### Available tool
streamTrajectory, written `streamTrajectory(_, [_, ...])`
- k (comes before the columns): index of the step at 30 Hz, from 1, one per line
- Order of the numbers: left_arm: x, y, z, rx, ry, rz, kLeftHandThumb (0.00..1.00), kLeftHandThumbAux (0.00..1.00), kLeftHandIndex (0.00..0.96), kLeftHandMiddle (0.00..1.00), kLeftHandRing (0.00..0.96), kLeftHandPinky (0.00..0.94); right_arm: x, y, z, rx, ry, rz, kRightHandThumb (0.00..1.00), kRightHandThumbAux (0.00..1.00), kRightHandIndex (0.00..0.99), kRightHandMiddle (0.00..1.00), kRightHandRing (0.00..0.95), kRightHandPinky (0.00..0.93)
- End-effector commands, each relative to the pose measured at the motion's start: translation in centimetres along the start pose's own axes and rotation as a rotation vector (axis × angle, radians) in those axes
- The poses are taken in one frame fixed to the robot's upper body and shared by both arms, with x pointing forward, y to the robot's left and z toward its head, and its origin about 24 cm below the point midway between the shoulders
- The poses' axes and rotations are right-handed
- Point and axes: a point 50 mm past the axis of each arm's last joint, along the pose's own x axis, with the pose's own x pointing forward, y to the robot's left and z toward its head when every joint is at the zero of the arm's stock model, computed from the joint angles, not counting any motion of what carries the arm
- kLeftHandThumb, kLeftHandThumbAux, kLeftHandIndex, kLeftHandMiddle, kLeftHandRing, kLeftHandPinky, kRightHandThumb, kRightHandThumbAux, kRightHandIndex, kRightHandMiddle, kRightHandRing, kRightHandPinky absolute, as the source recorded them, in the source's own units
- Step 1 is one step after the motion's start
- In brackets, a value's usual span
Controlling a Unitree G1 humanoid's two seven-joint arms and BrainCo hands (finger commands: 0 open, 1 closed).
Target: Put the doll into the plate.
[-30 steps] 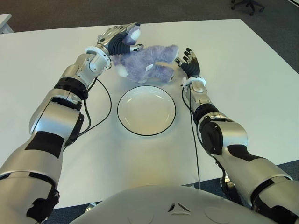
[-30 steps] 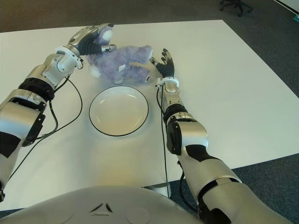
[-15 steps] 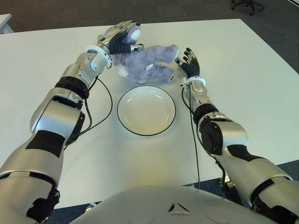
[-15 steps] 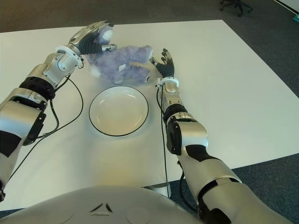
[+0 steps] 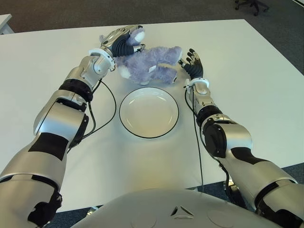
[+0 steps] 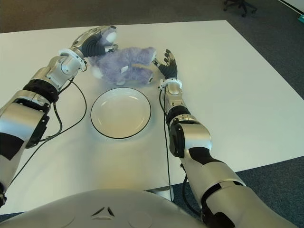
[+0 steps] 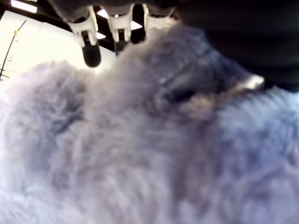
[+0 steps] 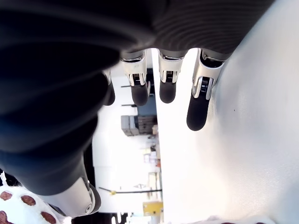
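Purple plush doll (image 5: 149,64) lying on its side on the white surface (image 5: 247,76), in the upper middle of the eye views, just above the empty black-rimmed plate (image 5: 148,112) and not touching it. Left hand (image 5: 122,40) draped over the doll's head end at upper left, fingers nearly straight and open around it; wrist view filled with plush, fingertips (image 7: 91,55) just past it. Reads as a grip forming on the head, though whether firm enough to lift cannot be told. Right hand (image 5: 192,62) just right of the doll's feet, fingers (image 8: 197,112) spread and holding nothing, palm turned toward the toy.

Probably best done as a two-sided scoop: tighten the left fingers well into the soft head, bring the right palm in against the feet. Soft body likely to sag and drag, so lift clear of the rim before carrying down-frame to the plate's middle. Watch the dangling legs catching the rim and the cable (image 5: 108,114) left of the plate.
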Motion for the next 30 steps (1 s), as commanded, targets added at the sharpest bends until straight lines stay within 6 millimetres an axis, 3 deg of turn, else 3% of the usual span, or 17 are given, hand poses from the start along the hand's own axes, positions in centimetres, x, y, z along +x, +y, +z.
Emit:
streamTrajectory(1, [-0.03,-0.64,-0.3,-0.037,0.047,0.009,0.456,0.324,0.144,0.289,0.304,0.33,-1.32,-0.17,-3.61,0.004,0.145,-0.013,0.351,0.781,0.047,0.002,0.0,0.0])
streamTrajectory(8, [0.02,-0.84,-0.38,-0.071,0.075,0.035,0.519,0.311,0.286,0.407,0.413,0.416,-1.32,-0.21,-3.6,0.01,0.142,-0.017,0.362,0.783,0.051,0.004,0.0,0.0])
streamTrajectory(21, [0.07,-1.08,-0.58,-0.071,0.106,0.032,0.565,0.313,0.411,0.475,0.476,0.456,-1.31,-0.34,-3.6,0.021,0.142,-0.023,0.375,0.783,0.054,0.005,0.0,0.0])
streamTrajectory(23, [0.08,-1.06,-0.6,-0.044,0.107,0.037,0.514,0.359,0.492,0.606,0.602,0.59,-1.31,-0.36,-3.59,0.026,0.141,-0.023,0.374,0.785,0.054,0.005,0.0,0.0])
streamTrajectory(25, [0.07,-1.06,-0.59,-0.029,0.104,0.045,0.502,0.366,0.5,0.62,0.621,0.61,-1.32,-0.38,-3.6,0.029,0.14,-0.023,0.374,0.785,0.054,0.005,0.0,0.0])
streamTrajectory(27, [0.05,-1.05,-0.58,-0.016,0.102,0.057,0.45,0.384,0.55,0.697,0.706,0.705,-1.33,-0.41,-3.62,0.028,0.14,-0.022,0.362,0.785,0.055,0.001,0.0,0.0])
streamTrajectory(29, [0.03,-1.06,-0.61,-0.009,0.104,0.068,0.443,0.388,0.557,0.706,0.715,0.714,-1.33,-0.42,-3.63,0.026,0.14,-0.023,0.358,0.786,0.055,0.001,0.0,0.0])
streamTrajectory(30, [0.02,-1.06,-0.63,-0.007,0.107,0.077,0.437,0.414,0.609,0.737,0.744,0.742,-1.34,-0.43,-3.63,0.025,0.14,-0.023,0.348,0.788,0.054,0.0,0.0,0.0])
